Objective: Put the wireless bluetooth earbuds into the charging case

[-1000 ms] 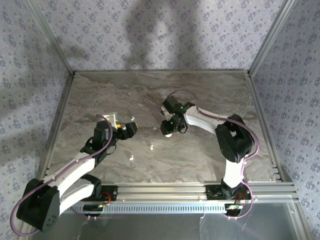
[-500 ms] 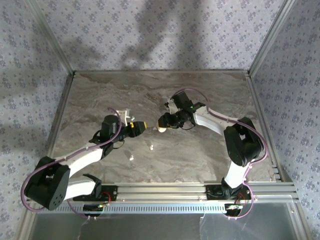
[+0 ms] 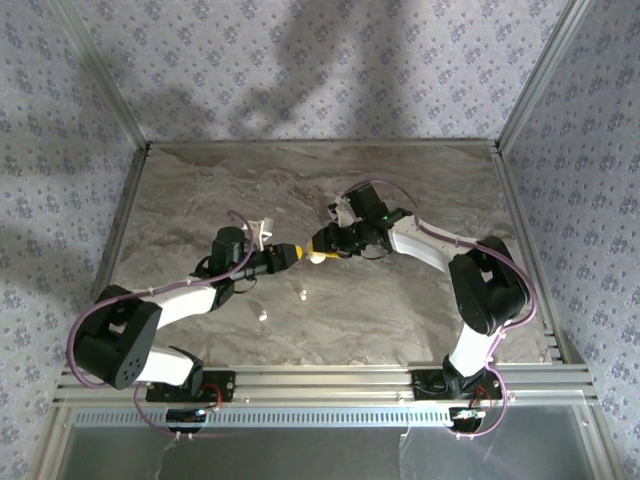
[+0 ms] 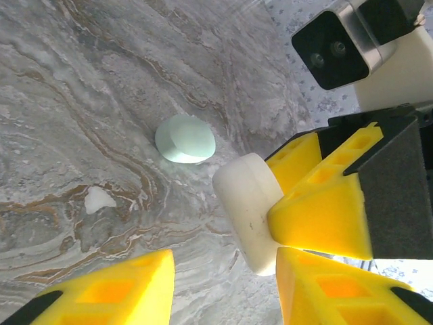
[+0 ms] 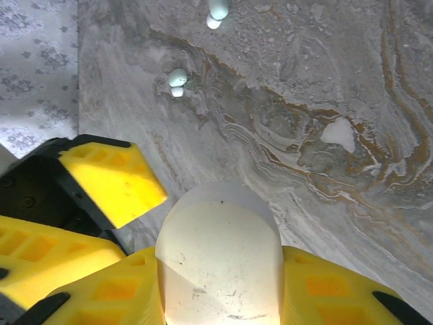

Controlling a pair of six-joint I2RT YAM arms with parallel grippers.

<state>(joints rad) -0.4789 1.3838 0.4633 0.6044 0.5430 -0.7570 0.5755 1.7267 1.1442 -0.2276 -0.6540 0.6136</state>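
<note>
My right gripper [image 3: 324, 247] is shut on the charging case [image 3: 317, 257], a smooth white oval held above the table's middle. In the right wrist view the case [image 5: 220, 257] sits clamped between the yellow jaws of that gripper [image 5: 220, 288]. My left gripper [image 3: 287, 254] faces it from the left, almost tip to tip. Its jaws [image 4: 223, 284] stand apart, and the case's end [image 4: 247, 213] reaches in beside the right-hand one without being clamped. Two tiny white earbuds [image 3: 302, 295] [image 3: 263, 316] lie on the marble nearer the arms; the right wrist camera sees them further off [image 5: 177, 80] [image 5: 218, 8].
A pale oval piece [image 4: 185, 139] lies on the marble just beyond the case. The marble table [image 3: 200, 200] is fenced by a metal frame and patterned walls on three sides. Both arms reach in towards the middle.
My left arm has stretched right until its tips meet the case, and its jaws have narrowed. My right gripper has carried the case a little to the left.
</note>
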